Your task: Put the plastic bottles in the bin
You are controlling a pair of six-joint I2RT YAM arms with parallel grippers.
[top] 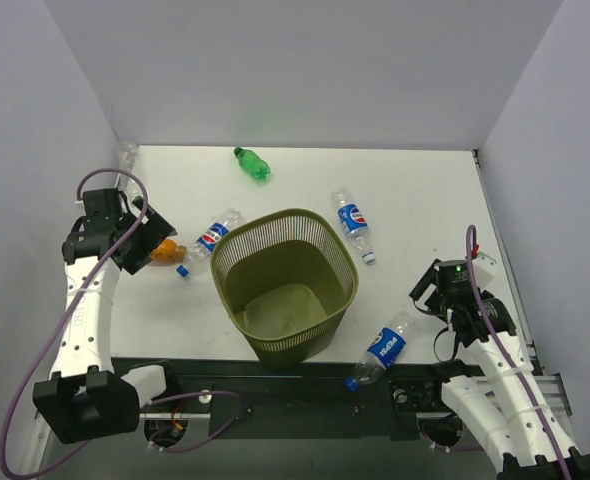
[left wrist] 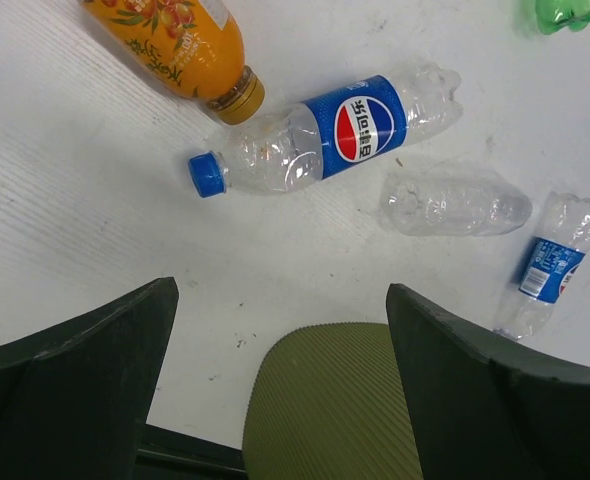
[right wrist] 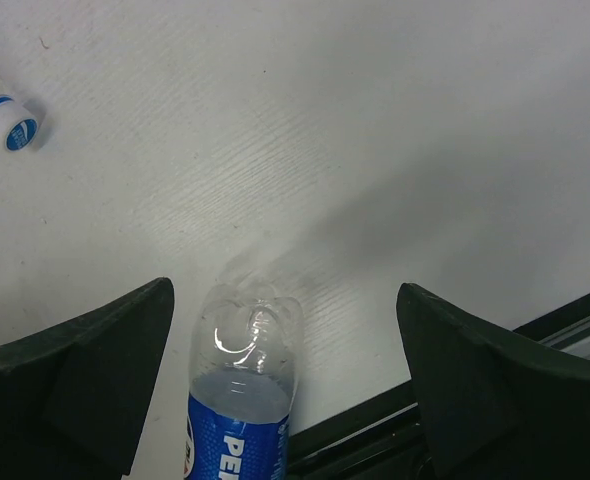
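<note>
progress: nothing binned yet, bin looks empty | plastic bottles all lying on table around it | left gripper spread apart, empty, near orange bottle | right gripper apart, raised close to Pepsi bottle at near edge, not clamped

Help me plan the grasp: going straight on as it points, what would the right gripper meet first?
Probably the base of the Pepsi bottle lying just ahead of the right gripper; depth is unclear, so it might touch the table just beyond.
</note>
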